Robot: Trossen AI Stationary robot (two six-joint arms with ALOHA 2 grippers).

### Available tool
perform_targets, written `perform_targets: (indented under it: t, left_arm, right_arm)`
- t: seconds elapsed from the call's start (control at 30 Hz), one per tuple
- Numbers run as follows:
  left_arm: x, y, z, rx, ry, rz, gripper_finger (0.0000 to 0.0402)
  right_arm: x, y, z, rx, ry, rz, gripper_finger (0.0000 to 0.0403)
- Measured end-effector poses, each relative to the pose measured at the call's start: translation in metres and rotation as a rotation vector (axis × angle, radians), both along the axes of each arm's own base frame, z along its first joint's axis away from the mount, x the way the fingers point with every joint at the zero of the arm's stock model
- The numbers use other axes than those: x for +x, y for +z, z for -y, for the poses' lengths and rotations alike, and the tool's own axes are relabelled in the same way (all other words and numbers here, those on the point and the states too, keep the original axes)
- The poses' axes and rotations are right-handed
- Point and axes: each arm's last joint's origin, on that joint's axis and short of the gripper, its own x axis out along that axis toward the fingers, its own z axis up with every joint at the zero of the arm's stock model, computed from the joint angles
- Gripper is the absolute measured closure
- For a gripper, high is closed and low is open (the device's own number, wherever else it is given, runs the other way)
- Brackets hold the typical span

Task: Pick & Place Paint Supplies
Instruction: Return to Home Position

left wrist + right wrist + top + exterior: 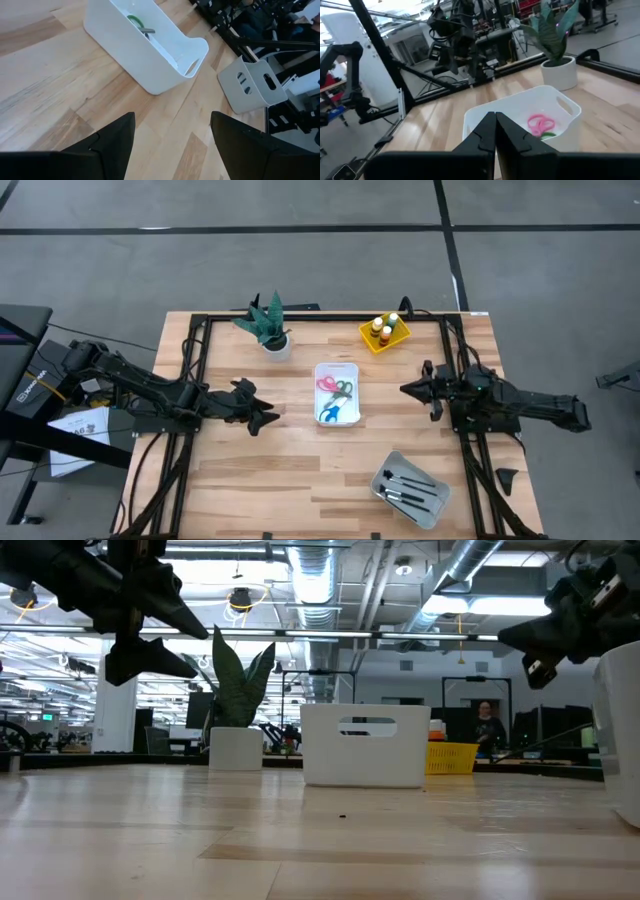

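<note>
Homing step, I reckon: my left pincer (268, 416) gapes empty left of the white bin (317, 392), my right pincer (408, 389) pinched closed, empty, right of it. The scissors (335, 388) sit inside it; next, both arms tuck away.

Left gripper (266, 408) hovers left of centre, fingers spread apart. Right gripper (406, 389) hovers at right, fingers pressed together.

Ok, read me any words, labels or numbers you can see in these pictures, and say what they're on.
No text reads clearly enough to quote.
White lettering on the black box left of the table: too small to read.
Print on the paper sheet beside it: too small to read.
Paint bottles: no label can be made out.
</note>
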Motion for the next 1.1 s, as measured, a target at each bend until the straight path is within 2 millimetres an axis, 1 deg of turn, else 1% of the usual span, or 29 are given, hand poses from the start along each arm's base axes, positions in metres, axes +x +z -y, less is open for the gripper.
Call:
perform_targets:
  t: [0.13, 0.43, 0.57, 0.7, 0.8, 0.9, 1.03, 1.1]
  left_arm:
    - [0.0, 0.0, 0.0, -0.002, 0.0, 0.006, 0.0147]
    - [0.002, 0.003, 0.001, -0.012, 0.0, 0.039, 0.0147]
    - [0.002, 0.003, 0.0, -0.008, 0.007, 0.04, 0.0147]
    - [0.002, 0.004, -0.001, 0.01, 0.04, 0.045, 0.0147]
    - [0.002, 0.004, -0.001, 0.014, 0.04, 0.048, 0.0147]
    - [0.002, 0.004, -0.001, 0.032, 0.031, 0.049, 0.0147]
    - [0.002, 0.004, -0.001, 0.056, 0.024, 0.045, 0.0147]
    - [0.002, 0.004, -0.001, 0.057, 0.023, 0.045, 0.0147]
  right_arm:
    - [0.0, 0.0, -0.003, -0.001, 0.036, 0.002, 0.0403]
    - [0.001, 0.0, -0.022, 0.019, 0.223, -0.007, 0.0403]
    - [-0.001, 0.0, -0.024, 0.017, 0.177, -0.041, 0.0403]
    - [-0.006, 0.005, -0.024, -0.001, 0.162, -0.064, 0.0403]
    - [-0.012, 0.007, -0.022, -0.028, 0.14, -0.171, 0.0403]
    - [-0.011, 0.015, -0.022, -0.037, 0.113, -0.108, 0.0403]
    - [-0.008, 0.007, -0.022, -0.033, 0.106, -0.087, 0.0403]
    - [-0.006, 0.006, -0.022, -0.032, 0.093, -0.054, 0.0403]
